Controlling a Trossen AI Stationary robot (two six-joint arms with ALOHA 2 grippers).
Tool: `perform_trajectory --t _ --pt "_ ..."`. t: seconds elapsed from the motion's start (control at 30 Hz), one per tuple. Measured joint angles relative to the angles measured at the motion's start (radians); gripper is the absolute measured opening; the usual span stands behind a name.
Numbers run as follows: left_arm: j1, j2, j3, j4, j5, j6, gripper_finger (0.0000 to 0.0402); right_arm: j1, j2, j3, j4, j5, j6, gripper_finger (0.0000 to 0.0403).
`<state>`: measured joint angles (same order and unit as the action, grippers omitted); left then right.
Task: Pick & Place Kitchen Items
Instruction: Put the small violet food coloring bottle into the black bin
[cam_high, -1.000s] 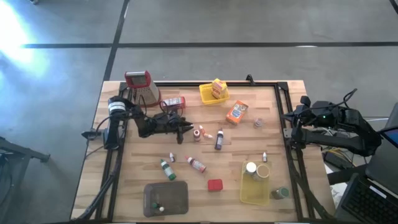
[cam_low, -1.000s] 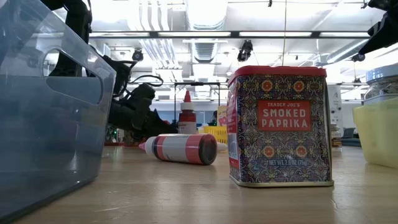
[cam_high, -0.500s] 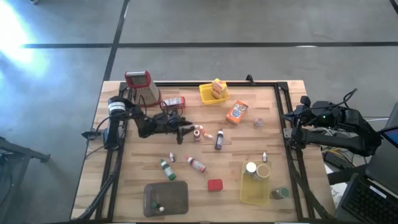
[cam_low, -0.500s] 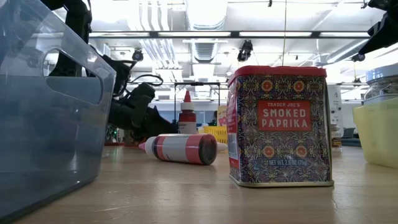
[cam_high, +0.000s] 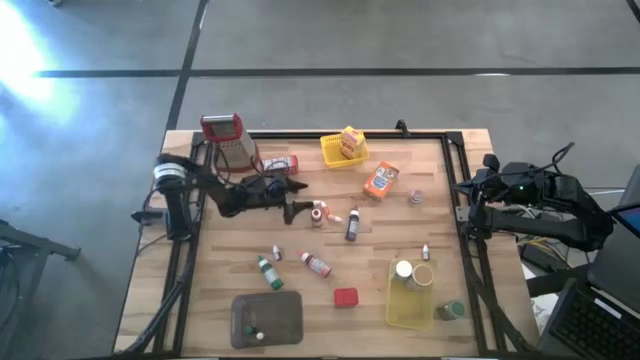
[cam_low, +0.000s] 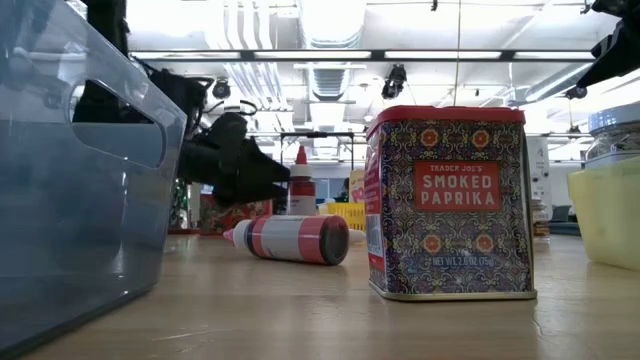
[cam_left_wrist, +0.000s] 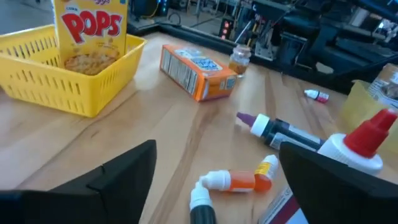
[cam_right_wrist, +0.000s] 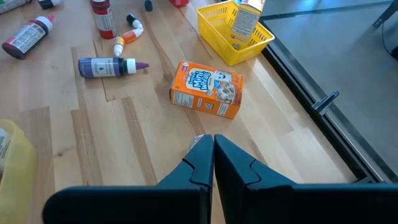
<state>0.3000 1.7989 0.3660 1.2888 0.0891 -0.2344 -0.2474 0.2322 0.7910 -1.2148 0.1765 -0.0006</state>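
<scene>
The left claw (cam_high: 297, 209) sits just left of the upright red-capped bottle (cam_high: 317, 214), its two fingers (cam_left_wrist: 106, 180) spread wide with bare wood between them; it holds nothing and touches nothing. In the left wrist view the red-capped bottle (cam_left_wrist: 357, 144) stands beside the far finger, and a small orange bottle (cam_left_wrist: 239, 180) lies on its side in the gap ahead of the claw. Behind the left arm stand the metal grater (cam_high: 228, 140) and, right of it, a red-and-white box (cam_high: 279, 164) lying flat.

Right of the red-capped bottle lies a dark purple bottle (cam_high: 352, 226). Behind that is a yellow basket (cam_high: 333, 153) holding a cereal box (cam_high: 351, 141), with an orange box (cam_high: 381, 181) lying flat just right of the basket and a little jar (cam_high: 415, 198) beyond it.

Toward the near edge of the surface (cam_high: 220, 260), left of centre, are a green-capped bottle (cam_high: 268, 272), a red-and-white bottle (cam_high: 316, 264) and a grey tray (cam_high: 268, 318). Right of the tray stands the red paprika tin (cam_high: 346, 297), then a second yellow basket (cam_high: 400, 312) holding two jars.

The right claw (cam_right_wrist: 213, 152) hangs at the surface's right edge, well apart from the red-capped bottle, its fingers pressed together and empty.
</scene>
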Motion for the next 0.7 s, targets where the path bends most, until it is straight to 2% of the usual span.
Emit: perform_trajectory --t 0.17,0.3,0.43,0.53,0.7 --pt "0.005 -0.168 0.021 -0.323 -0.003 0.035 0.0352 0.0 0.0 0.0 0.0 0.0 0.0 0.0008" --pt "0.006 -0.319 0.073 -0.706 -0.029 0.111 0.0351 0.0 0.0 0.0 0.0 0.0 0.0 0.0008" --pt "0.006 -0.443 0.168 -1.116 -0.099 0.209 0.0351 0.0 0.0 0.0 0.0 0.0 0.0 0.0008" --pt "0.006 -0.495 0.256 -1.357 -0.129 0.285 0.0351 0.0 0.0 0.0 0.0 0.0 0.0 0.0008" --pt "0.006 -0.507 0.375 -1.574 -0.144 0.37 0.0351 0.0 0.0 0.0 0.0 0.0 0.0 0.0008"
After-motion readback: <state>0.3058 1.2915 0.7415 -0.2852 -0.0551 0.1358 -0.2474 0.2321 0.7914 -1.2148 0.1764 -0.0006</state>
